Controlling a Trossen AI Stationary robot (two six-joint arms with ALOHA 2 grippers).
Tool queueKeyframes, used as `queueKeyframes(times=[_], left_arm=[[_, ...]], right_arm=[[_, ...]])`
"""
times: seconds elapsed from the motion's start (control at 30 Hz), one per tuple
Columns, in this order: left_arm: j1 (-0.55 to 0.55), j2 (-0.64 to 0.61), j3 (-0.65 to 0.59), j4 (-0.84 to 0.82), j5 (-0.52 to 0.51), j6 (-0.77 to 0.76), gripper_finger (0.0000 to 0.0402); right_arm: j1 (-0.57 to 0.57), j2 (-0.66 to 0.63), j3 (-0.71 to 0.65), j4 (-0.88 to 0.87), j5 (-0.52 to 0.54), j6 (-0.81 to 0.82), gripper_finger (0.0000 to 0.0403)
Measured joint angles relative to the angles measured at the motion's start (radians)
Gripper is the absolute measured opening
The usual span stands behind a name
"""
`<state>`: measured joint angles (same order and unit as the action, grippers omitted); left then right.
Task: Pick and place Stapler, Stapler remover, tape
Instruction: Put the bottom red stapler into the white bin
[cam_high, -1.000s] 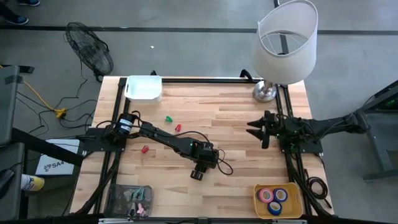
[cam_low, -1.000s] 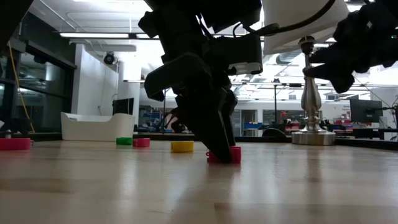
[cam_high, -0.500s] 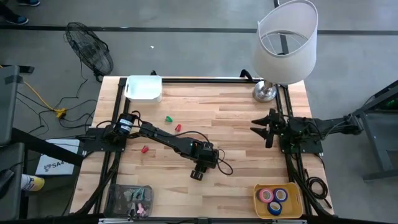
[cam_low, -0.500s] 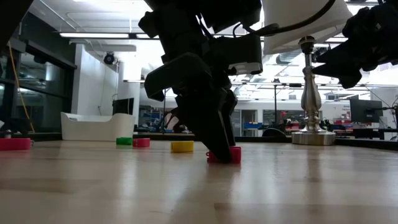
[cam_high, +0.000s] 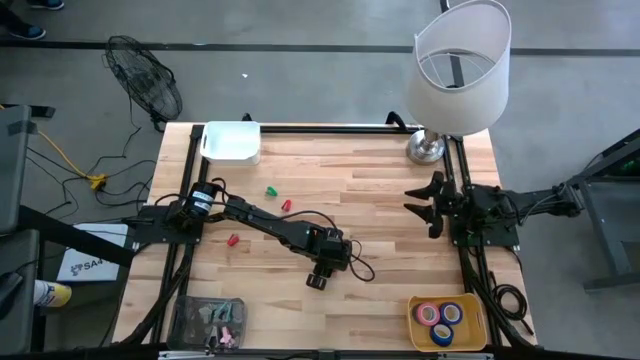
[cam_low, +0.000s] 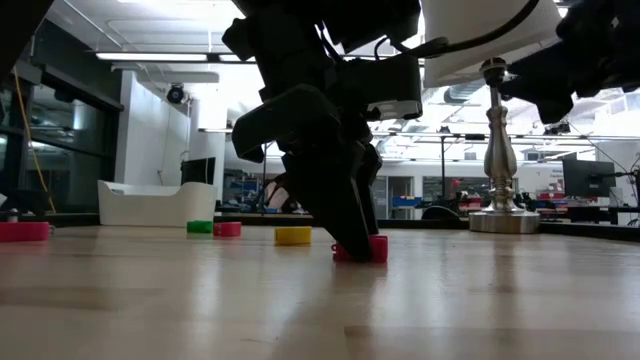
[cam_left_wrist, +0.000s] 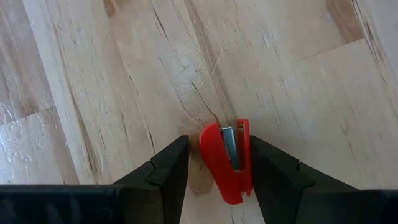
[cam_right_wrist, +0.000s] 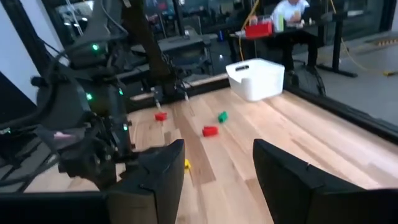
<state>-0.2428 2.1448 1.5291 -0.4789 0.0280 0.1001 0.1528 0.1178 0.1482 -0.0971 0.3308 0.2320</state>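
while the left arm reaches to mid-table in the high view, its left gripper (cam_high: 330, 262) sits exactly where it was a second ago, low over the wooden table (cam_high: 380, 200), and only the right gripper (cam_high: 428, 207) has shifted, drifting back toward the table's right edge near the lamp (cam_high: 455, 75); a white bin (cam_high: 232, 141) stands at the far left corner, a yellow tray (cam_high: 478, 322) of tape rolls (cam_high: 441, 321) at the near right, and a clear box (cam_high: 207, 321) at the near left. from the low view, the left gripper stands planted on the wood around a small red stapler (cam_low: 376, 249), unmoved across the last second, while the right gripper has lifted a little higher at the upper right; red, green and yellow pieces lie farther back. seen from the left wrist, the fingers (cam_left_wrist: 168, 168) stand narrowly apart on either side of the stapler, close beside it but not visibly pressing. past the right wrist's widely spread, empty fingers (cam_right_wrist: 155, 171), the left arm and the bin show beyond. the stillness suggests the left arm is set to close on the stapler, with the right arm clearing out of the way.
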Motion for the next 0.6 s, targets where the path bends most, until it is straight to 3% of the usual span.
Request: queueKeyframes(times=[0.27, 0.6], left_arm=[[0.0, 0.0, 0.0, 0.0, 0.008, -0.007, 0.0156], [0.0, 0.0, 0.0, -0.001, 0.014, -0.037, 0.0156]], right_arm=[[0.0, 0.02, -0.118, 0.249, -0.047, 0.037, 0.0181], [-0.012, 0.019, -0.119, 0.139, -0.067, -0.031, 0.0181]])
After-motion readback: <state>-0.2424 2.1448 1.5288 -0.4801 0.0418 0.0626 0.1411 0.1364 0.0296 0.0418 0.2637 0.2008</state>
